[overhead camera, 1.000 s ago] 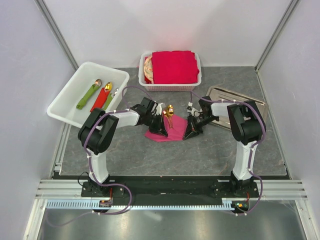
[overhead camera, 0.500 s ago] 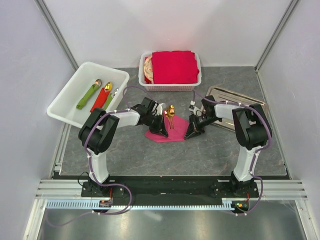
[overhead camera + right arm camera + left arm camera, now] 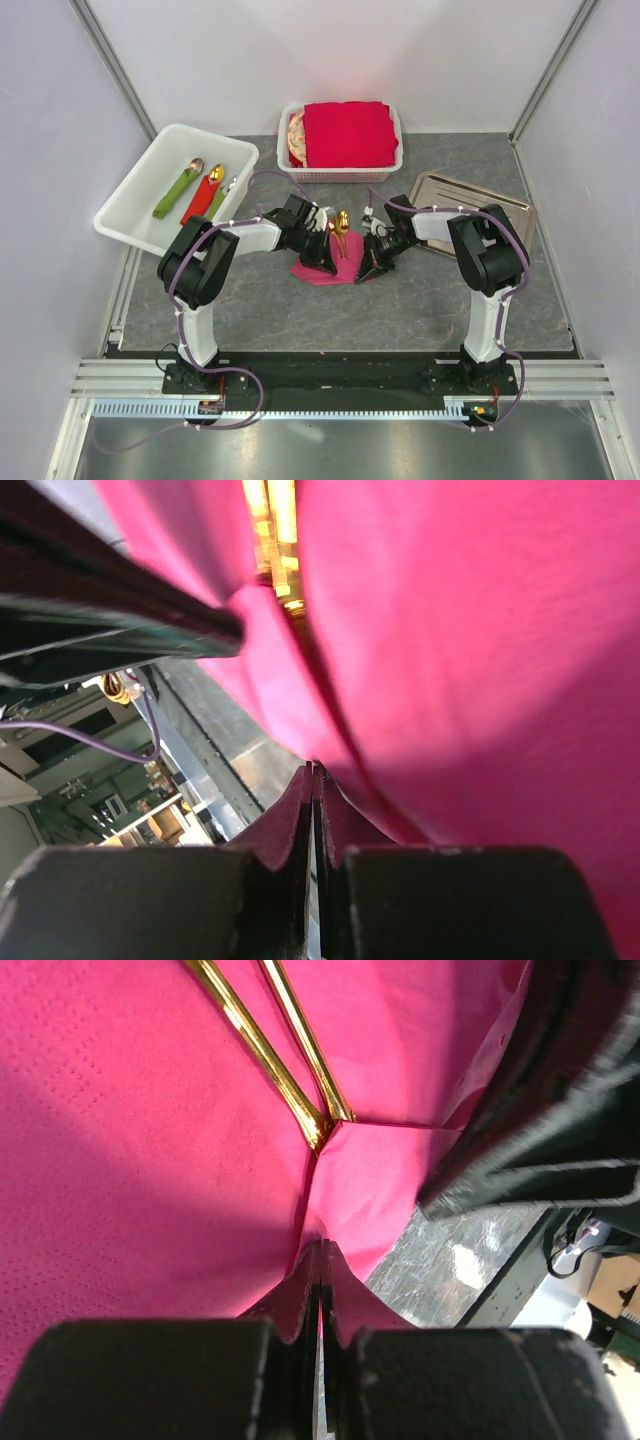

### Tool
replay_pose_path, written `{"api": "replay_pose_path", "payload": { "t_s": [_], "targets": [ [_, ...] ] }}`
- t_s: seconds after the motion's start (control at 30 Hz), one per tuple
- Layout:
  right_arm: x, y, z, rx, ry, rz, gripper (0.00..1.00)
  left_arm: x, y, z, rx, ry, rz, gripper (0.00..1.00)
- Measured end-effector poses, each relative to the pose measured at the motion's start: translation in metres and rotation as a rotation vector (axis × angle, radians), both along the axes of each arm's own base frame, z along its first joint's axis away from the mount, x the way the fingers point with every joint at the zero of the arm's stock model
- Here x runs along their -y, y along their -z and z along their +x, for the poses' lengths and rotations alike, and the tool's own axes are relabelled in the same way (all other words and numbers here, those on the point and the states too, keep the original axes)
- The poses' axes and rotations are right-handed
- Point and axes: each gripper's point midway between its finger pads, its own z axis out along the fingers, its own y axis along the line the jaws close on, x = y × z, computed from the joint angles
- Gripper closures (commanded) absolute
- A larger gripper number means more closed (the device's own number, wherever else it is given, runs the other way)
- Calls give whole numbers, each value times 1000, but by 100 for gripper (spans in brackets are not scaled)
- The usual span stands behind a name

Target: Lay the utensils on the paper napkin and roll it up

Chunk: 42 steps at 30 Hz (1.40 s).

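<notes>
The magenta paper napkin (image 3: 338,264) lies on the grey table between both arms, and it fills the left wrist view (image 3: 150,1160) and the right wrist view (image 3: 480,640). Gold utensils (image 3: 340,222) rest on it, their heads past its far edge; two slim handles (image 3: 262,1052) cross the sheet and disappear under a fold, and both show from the right. My left gripper (image 3: 325,263) is shut on the napkin's near left edge (image 3: 321,1252). On the right edge, my right gripper (image 3: 366,270) is pinched shut (image 3: 315,772) and lifts that side over the handles.
A white bin (image 3: 130,200) at the left holds spoons wrapped in green (image 3: 175,192) and red (image 3: 202,197) napkins. A white basket (image 3: 290,165) at the back carries a stack of red napkins (image 3: 348,133). A metal tray (image 3: 500,205) sits at the right.
My right gripper has moved left toward the utensils, pulling the napkin's right side inward. The left gripper has stayed where it was, still pinching its edge.
</notes>
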Motion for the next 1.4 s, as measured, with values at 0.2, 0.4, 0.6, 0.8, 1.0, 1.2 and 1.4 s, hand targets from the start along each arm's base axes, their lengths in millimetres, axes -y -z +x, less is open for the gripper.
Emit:
{"api": "replay_pose_path", "payload": {
  "t_s": [0.2, 0.4, 0.6, 0.8, 1.0, 1.2, 1.4],
  "targets": [
    [0, 7, -2, -33, 11, -9, 96, -2, -5, -3, 27, 23, -3, 84],
    [1, 7, -3, -41, 18, -9, 96, 2, -34, -11, 76, 53, -60, 79],
    [0, 7, -3, -47, 22, -6, 96, 9, -41, -20, 69, 86, -86, 79],
    [0, 7, -4, -49, 22, -4, 96, 1, -16, -25, -9, 71, -35, 79],
    [1, 7, -4, -49, 24, -3, 96, -19, -3, -19, -71, 13, 6, 79],
    [1, 7, -3, -48, 24, -2, 96, -24, -1, -20, -89, 2, 20, 77],
    [1, 7, -3, -49, 24, -1, 96, -20, -12, -20, -59, 14, -13, 73]
  ]
}}
